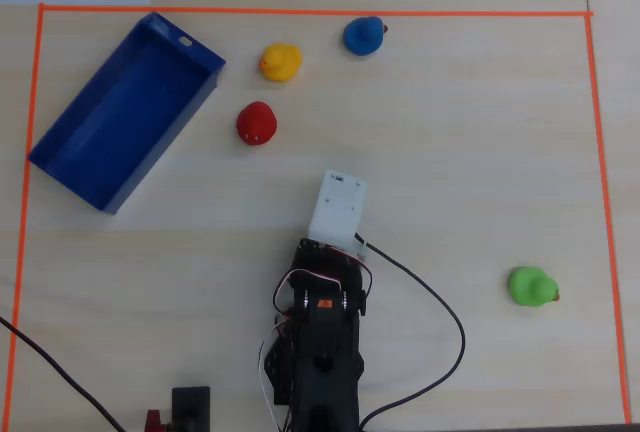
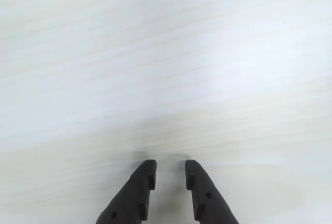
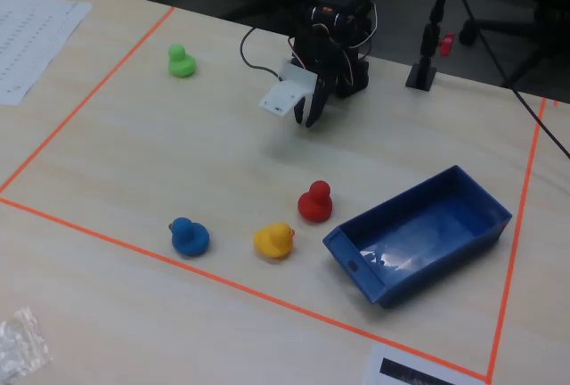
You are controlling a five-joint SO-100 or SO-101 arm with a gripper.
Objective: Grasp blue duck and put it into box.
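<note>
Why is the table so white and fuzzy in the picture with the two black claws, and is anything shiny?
In the wrist view the table looks washed out and soft, only the gripper dark; in the fixed view light glints inside the box; the overhead view looks even, the blue duck clear.

Open table around the blue duck (image 1: 363, 36) — yellow duck (image 1: 281, 62) the nearest obstacle.

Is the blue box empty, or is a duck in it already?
Empty. The box shows only its bare blue floor in the overhead view, and the blue duck sits outside on the table.
</note>
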